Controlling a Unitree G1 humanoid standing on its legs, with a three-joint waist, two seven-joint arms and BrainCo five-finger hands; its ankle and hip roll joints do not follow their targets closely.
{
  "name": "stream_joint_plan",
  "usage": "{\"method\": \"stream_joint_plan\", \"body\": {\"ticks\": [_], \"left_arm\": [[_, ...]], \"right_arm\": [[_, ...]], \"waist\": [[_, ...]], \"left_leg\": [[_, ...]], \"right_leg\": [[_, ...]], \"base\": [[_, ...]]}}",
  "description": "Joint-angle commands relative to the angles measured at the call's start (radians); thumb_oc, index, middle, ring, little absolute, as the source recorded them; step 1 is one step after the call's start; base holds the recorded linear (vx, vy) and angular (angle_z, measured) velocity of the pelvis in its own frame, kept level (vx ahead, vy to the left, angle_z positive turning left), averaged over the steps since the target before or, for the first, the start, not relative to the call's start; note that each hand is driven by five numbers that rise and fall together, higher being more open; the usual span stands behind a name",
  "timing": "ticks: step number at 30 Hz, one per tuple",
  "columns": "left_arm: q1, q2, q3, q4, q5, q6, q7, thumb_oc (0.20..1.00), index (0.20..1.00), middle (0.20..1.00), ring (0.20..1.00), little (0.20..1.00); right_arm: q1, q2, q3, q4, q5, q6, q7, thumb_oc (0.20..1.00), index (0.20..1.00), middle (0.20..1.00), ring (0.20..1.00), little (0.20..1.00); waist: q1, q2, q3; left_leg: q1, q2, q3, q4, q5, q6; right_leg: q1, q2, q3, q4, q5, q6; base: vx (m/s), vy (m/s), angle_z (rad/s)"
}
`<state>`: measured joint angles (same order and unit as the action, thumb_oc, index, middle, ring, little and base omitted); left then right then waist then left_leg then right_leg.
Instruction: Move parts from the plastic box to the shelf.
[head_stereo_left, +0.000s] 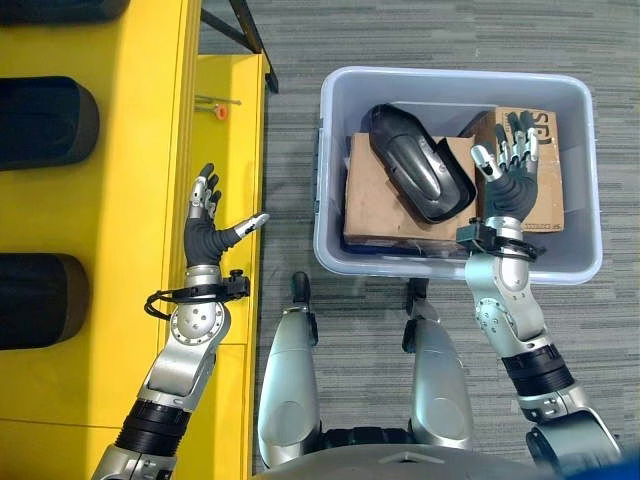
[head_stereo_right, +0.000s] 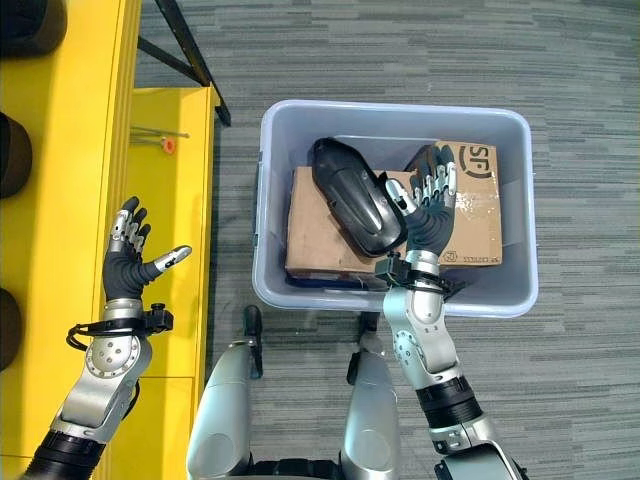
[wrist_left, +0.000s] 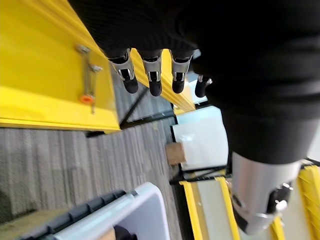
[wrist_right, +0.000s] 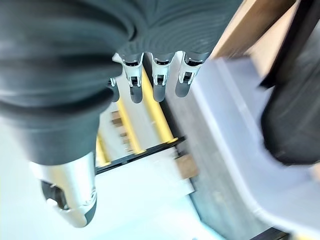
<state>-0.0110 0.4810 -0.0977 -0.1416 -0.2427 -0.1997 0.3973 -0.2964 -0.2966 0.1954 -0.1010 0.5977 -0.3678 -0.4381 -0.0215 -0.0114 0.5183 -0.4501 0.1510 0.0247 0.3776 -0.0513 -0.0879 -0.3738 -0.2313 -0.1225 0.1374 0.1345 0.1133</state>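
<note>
**Hands open, parts in the box**

Shelf (head_stereo_left: 120, 200), yellow and the largest thing in sight, ran along the robot's left, with dark rounded parts (head_stereo_left: 45, 122) lying on its upper level and a small orange-tipped tool (head_stereo_left: 218, 105) on the lower ledge. Beside it on the grey carpet (head_stereo_left: 420, 35) stood the pale plastic box (head_stereo_left: 330, 150). Inside lay a flat cardboard box (head_stereo_left: 375, 195), a second printed carton (head_stereo_left: 545, 170) at its right, and a black moulded part (head_stereo_left: 420, 165) resting across the cardboard.

The right hand (head_stereo_left: 510, 175) hovered over the box, between the black part and the printed carton, fingers straight and fanned, palm empty; whether it touched the carton beneath could not be told. The left hand (head_stereo_left: 207, 225) hung above the shelf's lower ledge, fingers straight, thumb spread wide toward the box, holding nothing.
</note>
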Motion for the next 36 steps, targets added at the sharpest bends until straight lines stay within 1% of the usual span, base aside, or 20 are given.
{"method": "stream_joint_plan", "body": {"ticks": [1,5,7,10,14,18,19,21,22,25,30,31,34,36], "left_arm": [[0.011,0.02,0.008,-0.107,0.041,-0.037,-0.011,1.0,1.0,1.0,1.0,1.0],[-0.029,0.021,-0.016,-0.135,0.045,-0.05,-0.024,1.0,1.0,1.0,1.0,1.0],[-0.047,0.021,-0.022,-0.142,0.051,-0.052,-0.023,1.0,1.0,1.0,1.0,1.0],[-0.069,0.021,-0.031,-0.15,0.062,-0.059,-0.027,1.0,1.0,1.0,1.0,1.0],[-0.097,0.01,-0.042,-0.152,0.055,-0.071,-0.028,1.0,1.0,1.0,1.0,1.0],[-0.129,-0.003,-0.067,-0.143,0.034,-0.083,-0.037,1.0,1.0,1.0,1.0,1.0],[-0.146,-0.012,-0.08,-0.134,0.021,-0.088,-0.039,1.0,1.0,1.0,1.0,1.0],[-0.158,-0.021,-0.091,-0.129,0.011,-0.087,-0.039,1.0,1.0,1.0,1.0,1.0],[-0.179,-0.032,-0.109,-0.125,0.001,-0.086,-0.04,1.0,1.0,1.0,1.0,1.0],[-0.216,-0.053,-0.144,-0.111,-0.007,-0.083,-0.04,1.0,1.0,1.0,1.0,1.0],[-0.276,-0.087,-0.187,-0.082,-0.025,-0.078,-0.038,1.0,1.0,1.0,1.0,1.0],[-0.288,-0.095,-0.196,-0.069,-0.03,-0.078,-0.035,1.0,1.0,1.0,1.0,1.0],[-0.325,-0.122,-0.223,-0.028,-0.042,-0.077,-0.026,1.0,1.0,1.0,1.0,1.0],[-0.353,-0.144,-0.246,0.003,-0.052,-0.075,-0.02,1.0,1.0,1.0,1.0,1.0]], "right_arm": [[-0.001,-0.027,-0.064,-0.09,0.031,-0.079,0.052,1.0,1.0,1.0,1.0,1.0],[0.051,-0.057,-0.062,-0.158,0.041,-0.08,0.104,1.0,1.0,1.0,1.0,1.0],[0.059,-0.064,-0.06,-0.172,0.046,-0.08,0.118,1.0,1.0,1.0,1.0,1.0],[0.079,-0.086,-0.07,-0.189,0.019,-0.074,0.125,1.0,1.0,1.0,1.0,1.0],[0.08,-0.093,-0.071,-0.161,0.013,-0.066,0.129,1.0,1.0,1.0,1.0,1.0],[0.045,-0.101,-0.061,-0.076,-0.009,-0.047,0.106,1.0,1.0,1.0,1.0,1.0],[0.019,-0.107,-0.052,-0.033,-0.024,-0.032,0.088,1.0,1.0,1.0,1.0,1.0],[0.009,-0.106,-0.05,-0.014,-0.021,-0.031,0.085,1.0,1.0,1.0,1.0,1.0],[-0.012,-0.112,-0.045,0.01,-0.042,-0.021,0.069,1.0,1.0,1.0,1.0,1.0],[-0.026,-0.107,-0.04,0.031,-0.05,-0.017,0.064,1.0,1.0,1.0,1.0,1.0],[-0.054,-0.102,-0.019,0.054,-0.063,-0.01,0.058,1.0,1.0,1.0,1.0,1.0],[-0.067,-0.103,-0.008,0.071,-0.068,-0.004,0.054,1.0,1.0,1.0,1.0,1.0],[-0.119,-0.095,0.022,0.12,-0.078,0.006,0.039,1.0,1.0,1.0,1.0,1.0],[-0.158,-0.101,0.047,0.14,-0.121,0.02,0.021,1.0,1.0,1.0,1.0,1.0]], "waist": [[-0.016,-0.005,-0.034],[-0.05,-0.007,-0.045],[-0.057,-0.009,-0.05],[-0.073,-0.011,-0.054],[-0.085,-0.009,-0.064],[-0.088,-0.003,-0.07],[-0.088,0.0,-0.071],[-0.088,0.004,-0.068],[-0.09,0.009,-0.061],[-0.097,0.016,-0.051],[-0.108,0.02,-0.034],[-0.111,0.021,-0.029],[-0.113,0.023,-0.022],[-0.117,0.025,-0.011]], "left_leg": [[0.118,-0.028,0.057,-0.109,-0.005,0.038],[0.148,-0.014,0.084,-0.117,-0.01,0.033],[0.153,-0.009,0.092,-0.124,-0.003,0.031],[0.168,0.0,0.106,-0.139,0.002,0.027],[0.18,0.006,0.119,-0.16,0.014,0.019],[0.193,0.011,0.126,-0.178,0.025,0.011],[0.193,0.013,0.127,-0.179,0.027,0.01],[0.195,0.014,0.129,-0.181,0.03,0.009],[0.199,0.016,0.13,-0.185,0.032,0.007],[0.204,0.019,0.138,-0.196,0.038,0.006],[0.203,0.023,0.152,-0.202,0.043,0.004],[0.205,0.023,0.155,-0.2,0.039,0.003],[0.201,0.027,0.166,-0.208,0.047,0.001],[0.203,0.029,0.174,-0.211,0.045,-0.001]], "right_leg": [[-0.007,-0.035,0.04,0.218,-0.189,0.013],[-0.006,-0.017,0.066,0.211,-0.189,0.012],[-0.006,-0.011,0.071,0.199,-0.181,0.011],[-0.009,-0.003,0.078,0.192,-0.176,0.012],[-0.009,0.004,0.083,0.181,-0.171,0.012],[-0.009,0.011,0.088,0.174,-0.168,0.012],[-0.011,0.014,0.093,0.176,-0.168,0.009],[-0.011,0.015,0.093,0.176,-0.169,0.009],[-0.013,0.017,0.094,0.177,-0.17,0.007],[-0.021,0.024,0.099,0.18,-0.169,0.005],[-0.041,0.037,0.112,0.184,-0.169,0.002],[-0.043,0.038,0.115,0.191,-0.175,0.002],[-0.056,0.045,0.121,0.186,-0.168,-0.001],[-0.065,0.049,0.125,0.194,-0.172,-0.002]], "base": [[0.01,0.011,-0.05],[0.01,-0.002,-0.17],[0.0,-0.014,-0.18],[0.0,-0.024,-0.29],[0.0,-0.044,-0.15],[0.0,-0.035,-0.12],[0.0,-0.042,-0.07],[0.0,-0.043,-0.04],[0.0,-0.044,-0.04],[0.0,-0.013,-0.01],[0.0,-0.03,-0.09],[-0.01,-0.006,-0.07],[-0.01,-0.017,-0.08],[-0.01,-0.033,-0.13]]}}
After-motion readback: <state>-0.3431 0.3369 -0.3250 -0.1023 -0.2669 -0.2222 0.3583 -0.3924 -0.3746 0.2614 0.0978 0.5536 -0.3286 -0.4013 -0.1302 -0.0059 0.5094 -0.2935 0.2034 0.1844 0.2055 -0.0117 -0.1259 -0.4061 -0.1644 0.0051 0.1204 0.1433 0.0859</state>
